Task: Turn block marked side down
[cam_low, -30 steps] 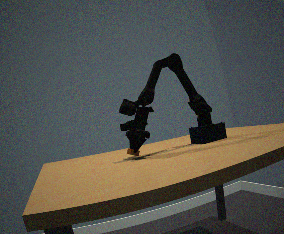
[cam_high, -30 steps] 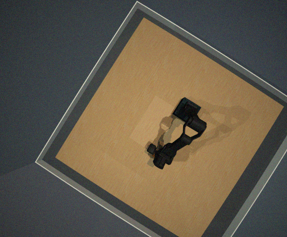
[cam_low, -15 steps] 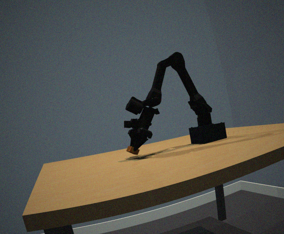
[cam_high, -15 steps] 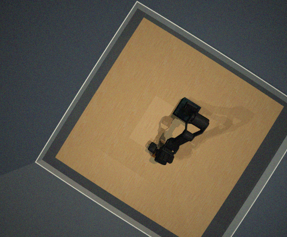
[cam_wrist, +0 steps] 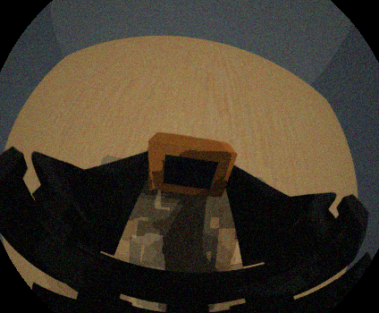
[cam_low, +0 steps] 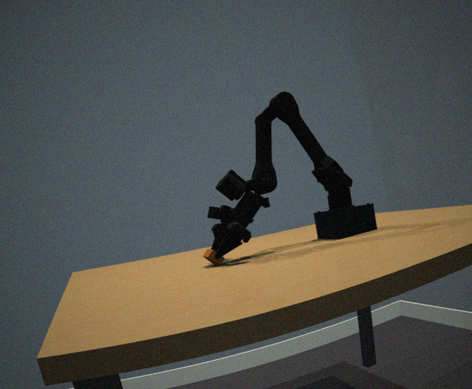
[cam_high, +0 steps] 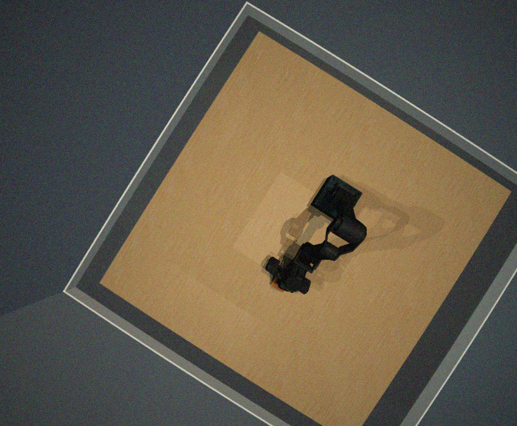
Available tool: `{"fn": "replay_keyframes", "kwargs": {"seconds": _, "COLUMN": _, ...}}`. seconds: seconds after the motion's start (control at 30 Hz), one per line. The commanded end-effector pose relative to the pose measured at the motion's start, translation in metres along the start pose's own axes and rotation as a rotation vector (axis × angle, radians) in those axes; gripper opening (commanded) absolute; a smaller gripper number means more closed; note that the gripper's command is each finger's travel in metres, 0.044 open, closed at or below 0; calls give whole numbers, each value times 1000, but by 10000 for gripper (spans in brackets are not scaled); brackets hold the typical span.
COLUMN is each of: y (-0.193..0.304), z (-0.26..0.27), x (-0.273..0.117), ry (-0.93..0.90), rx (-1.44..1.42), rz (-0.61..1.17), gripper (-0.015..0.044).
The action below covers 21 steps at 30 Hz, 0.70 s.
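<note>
The orange block (cam_high: pixel 276 286) (cam_low: pixel 208 254) (cam_wrist: pixel 189 145) is held tilted between the fingers of my gripper (cam_low: pixel 217 256) (cam_wrist: pixel 189 163). My gripper is shut on it and slants down and outward from the arm. In the exterior view the block's lower corner is at or just above the table top (cam_low: pixel 144 293) (cam_high: pixel 194 206); I cannot tell whether it touches. In the wrist view the black marked face (cam_wrist: pixel 190 172) looks back toward the wrist camera, between the fingers. In the top view the gripper hides most of the block.
The arm's dark base (cam_high: pixel 337 196) (cam_low: pixel 345 222) stands on the table behind the gripper. The arm arches above the table between base and gripper. Shadows of the arm fall on the table near the base and under the gripper.
</note>
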State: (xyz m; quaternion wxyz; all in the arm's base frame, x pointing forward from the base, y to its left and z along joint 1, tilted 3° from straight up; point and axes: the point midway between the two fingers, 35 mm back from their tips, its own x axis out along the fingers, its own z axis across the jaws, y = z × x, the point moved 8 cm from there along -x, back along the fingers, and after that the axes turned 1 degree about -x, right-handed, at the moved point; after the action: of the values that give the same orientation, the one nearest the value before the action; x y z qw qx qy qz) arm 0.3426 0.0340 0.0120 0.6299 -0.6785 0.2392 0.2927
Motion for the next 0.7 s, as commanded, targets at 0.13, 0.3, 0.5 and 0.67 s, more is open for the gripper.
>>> {"fn": "replay_keyframes", "kwargs": {"seconds": 0.13, "y": 21, "z": 0, "x": 7, "ry": 2, "rx": -3, "rz": -100, "gripper": 0}}
{"fn": "replay_keyframes", "kwargs": {"seconds": 0.3, "y": 30, "z": 0, "x": 7, "ry": 4, "rx": -4, "rz": -172, "gripper": 0}}
{"fn": "replay_keyframes", "kwargs": {"seconds": 0.5, "y": 40, "z": 0, "x": 4, "ry": 6, "rx": -4, "rz": -257, "gripper": 0}}
{"fn": "replay_keyframes", "kwargs": {"seconds": 0.67, "y": 47, "z": 0, "x": -2, "ry": 8, "rx": -5, "rz": -328, "gripper": 0}}
